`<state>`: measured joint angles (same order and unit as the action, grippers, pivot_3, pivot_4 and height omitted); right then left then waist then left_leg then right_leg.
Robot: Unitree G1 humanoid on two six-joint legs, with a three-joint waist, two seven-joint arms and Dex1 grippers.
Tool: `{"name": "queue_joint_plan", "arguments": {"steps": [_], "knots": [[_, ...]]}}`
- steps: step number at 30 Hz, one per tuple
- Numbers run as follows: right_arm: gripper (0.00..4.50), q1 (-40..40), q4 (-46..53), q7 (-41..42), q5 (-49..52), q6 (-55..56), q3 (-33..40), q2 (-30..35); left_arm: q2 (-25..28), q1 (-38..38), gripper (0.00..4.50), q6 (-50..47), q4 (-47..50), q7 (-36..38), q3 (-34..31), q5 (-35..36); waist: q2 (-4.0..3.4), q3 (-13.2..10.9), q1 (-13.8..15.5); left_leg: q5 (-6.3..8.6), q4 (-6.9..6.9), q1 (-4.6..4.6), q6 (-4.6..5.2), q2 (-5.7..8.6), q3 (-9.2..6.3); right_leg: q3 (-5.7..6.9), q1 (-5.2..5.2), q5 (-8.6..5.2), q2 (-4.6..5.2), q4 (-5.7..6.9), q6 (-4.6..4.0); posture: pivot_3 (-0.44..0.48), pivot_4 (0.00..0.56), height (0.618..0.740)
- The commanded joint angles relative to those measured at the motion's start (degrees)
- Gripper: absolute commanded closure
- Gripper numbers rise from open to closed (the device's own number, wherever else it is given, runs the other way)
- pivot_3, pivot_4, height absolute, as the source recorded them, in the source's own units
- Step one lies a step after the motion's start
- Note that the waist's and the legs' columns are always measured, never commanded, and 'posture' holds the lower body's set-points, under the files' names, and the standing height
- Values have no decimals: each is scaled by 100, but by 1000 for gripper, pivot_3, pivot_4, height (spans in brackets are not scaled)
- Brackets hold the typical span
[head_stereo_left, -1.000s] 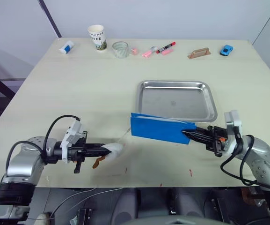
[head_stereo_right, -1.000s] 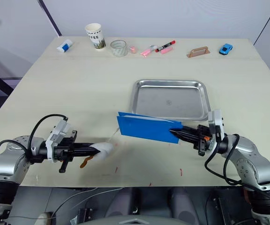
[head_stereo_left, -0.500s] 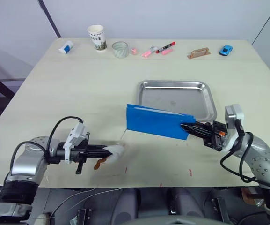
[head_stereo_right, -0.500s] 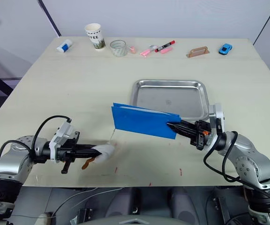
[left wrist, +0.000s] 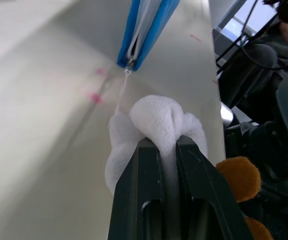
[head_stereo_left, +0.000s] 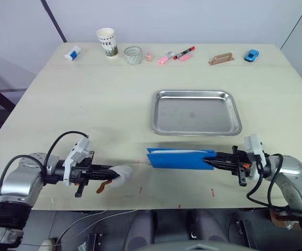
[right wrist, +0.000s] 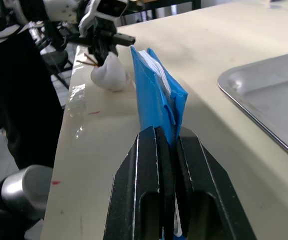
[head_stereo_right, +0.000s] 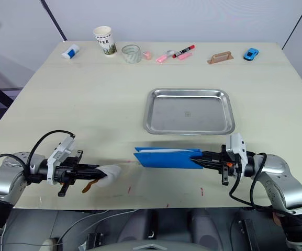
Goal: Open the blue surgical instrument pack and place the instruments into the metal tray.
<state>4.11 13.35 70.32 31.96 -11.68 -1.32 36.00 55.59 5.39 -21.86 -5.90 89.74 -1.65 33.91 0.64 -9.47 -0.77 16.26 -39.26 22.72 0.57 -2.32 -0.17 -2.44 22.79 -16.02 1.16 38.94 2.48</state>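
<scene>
The blue surgical instrument pack (head_stereo_left: 181, 158) is low over the table, turned on its long edge, just in front of the metal tray (head_stereo_left: 197, 93). White lining shows along its top. My right gripper (head_stereo_left: 211, 161) is shut on the pack's right end, and the clamp is seen close up at the pack (right wrist: 158, 100). My left gripper (head_stereo_left: 109, 171) is shut on a fluffy white plush (head_stereo_left: 120, 173) with orange feet (left wrist: 238, 175), left of the pack. A thin thread runs from the plush to the pack's corner (left wrist: 129, 62). The tray is empty. The instruments are hidden.
Along the far edge stand a paper cup (head_stereo_left: 107, 42), a glass (head_stereo_left: 133, 55), pink and red markers (head_stereo_left: 177, 54), a brown handle piece (head_stereo_left: 221, 58), a blue toy car (head_stereo_left: 252, 54) and a small blue-white item (head_stereo_left: 73, 53). Both grippers work near the table's front edge.
My right gripper has brought the pack down and toward the front edge, from raised over the tray's near rim to low and level. The left gripper with the plush shifted slightly left.
</scene>
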Motion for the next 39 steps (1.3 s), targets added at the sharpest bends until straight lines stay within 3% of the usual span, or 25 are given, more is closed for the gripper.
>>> {"name": "queue_joint_plan", "arguments": {"steps": [1, 3, 5, 7, 11, 18, 32, 39], "knots": [[4500, -20, -24, 115, -141, 276, -42, 5, 131, 13, 3598, -89, 14, 275, -78, 69, -1, 0, 1, 0, 0, 0, 0, 0, 1, 0, 0, 0, 0, 0, 0, 0, 150, 740], [4500, -93, 7, 108, -200, 343, -87, -9, 204, 13, 3303, -122, -25, 275, -80, 103, -1, 0, 1, 0, 0, 0, 0, 0, 2, -1, 0, 0, 0, 0, 0, 0, 150, 740], [4500, -158, 7, 123, -285, 411, -136, 10, 318, -1, 2462, -143, -41, 275, -56, 169, 0, 0, -1, 0, 0, 0, 0, 0, 1, -1, 0, 0, -1, -1, 0, 0, 150, 740], [4500, -206, -42, 144, -390, 507, -180, 38, 470, -3, 2024, -188, -51, 276, -8, 292, 0, 0, -5, 0, 0, 0, 0, -1, 0, 0, 0, 0, -3, 0, 0, 0, 150, 740], [4500, -236, -156, 200, -539, 657, -256, 69, 656, 110, 141, -140, -150, 276, 39, 561, -1, 0, -4, 0, 1, -5, 0, -2, 2, -2, 0, 0, -3, 2, -1, 0, 150, 740], [4500, -163, -452, 229, -788, 988, -408, 8, 662, 440, 56, -137, -359, 276, -12, 879, 1, 1, -19, 0, 1, -6, 0, -3, 4, -4, 0, 0, -6, 3, -1, 0, 150, 740], [4500, 28, -745, 321, -769, 1135, -552, -15, -1022, 1448, 56, 787, -65, -490, 189, -104, 3, 3, -23, 0, -3, -7, 0, -3, 3, -8, -1, 2, -11, 6, -4, 0, 150, 740], [4500, 78, -749, 366, -771, 1121, -564, 20, -1461, 1636, 56, 953, -70, -427, 393, -404, 3, 3, -16, 0, -4, -7, 0, -3, 2, -7, -2, 3, -11, 5, -5, 0, 150, 740]]}}
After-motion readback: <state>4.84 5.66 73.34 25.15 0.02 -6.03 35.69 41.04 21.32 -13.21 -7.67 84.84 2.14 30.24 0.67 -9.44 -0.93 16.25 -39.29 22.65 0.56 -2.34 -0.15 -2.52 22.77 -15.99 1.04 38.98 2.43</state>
